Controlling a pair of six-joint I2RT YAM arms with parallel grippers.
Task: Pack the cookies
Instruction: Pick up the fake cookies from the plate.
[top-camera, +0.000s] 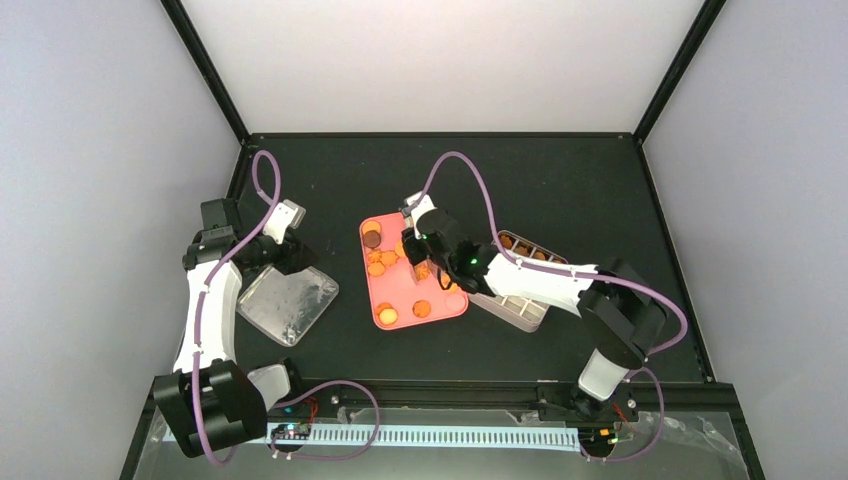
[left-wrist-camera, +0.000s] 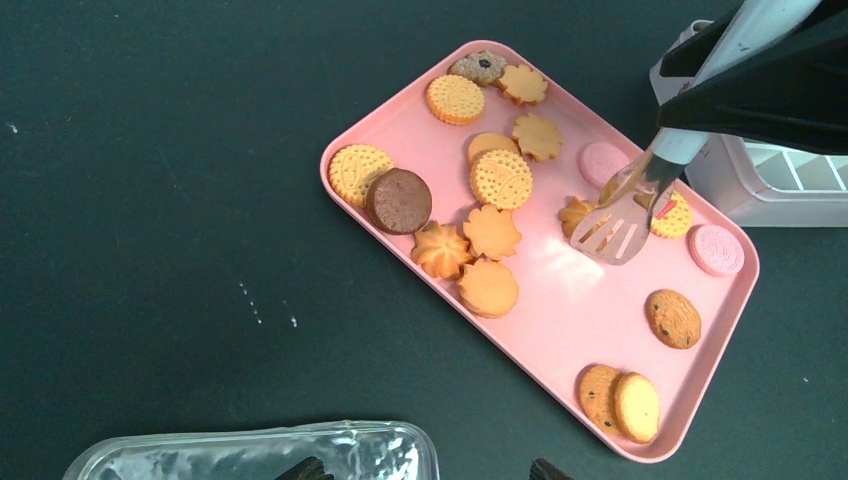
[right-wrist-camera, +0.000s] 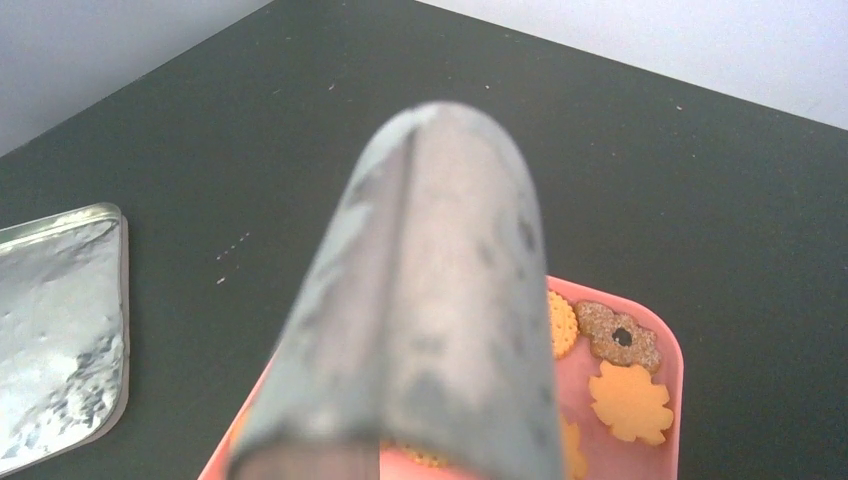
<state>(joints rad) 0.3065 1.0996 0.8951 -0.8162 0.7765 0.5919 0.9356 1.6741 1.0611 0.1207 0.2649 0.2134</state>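
Several cookies (left-wrist-camera: 500, 180), mostly orange and yellow with one dark brown and two pink, lie on a pink tray (left-wrist-camera: 560, 310) at the table's middle (top-camera: 445, 300). My right gripper (top-camera: 420, 250) is over the tray, shut on metal tongs (left-wrist-camera: 615, 225). The tongs' slotted tips sit low over the tray, beside a small flower cookie (left-wrist-camera: 578, 213). In the right wrist view the blurred tongs (right-wrist-camera: 430, 300) hide my fingers. My left gripper (left-wrist-camera: 425, 470) is open and empty at the far edge of a clear plastic container (left-wrist-camera: 250, 455), left of the tray.
A white box with compartments (top-camera: 520, 305) stands right of the tray, under my right arm, with some cookies (top-camera: 520, 245) in its far cells. The clear container (top-camera: 288, 300) lies on the dark table at the left.
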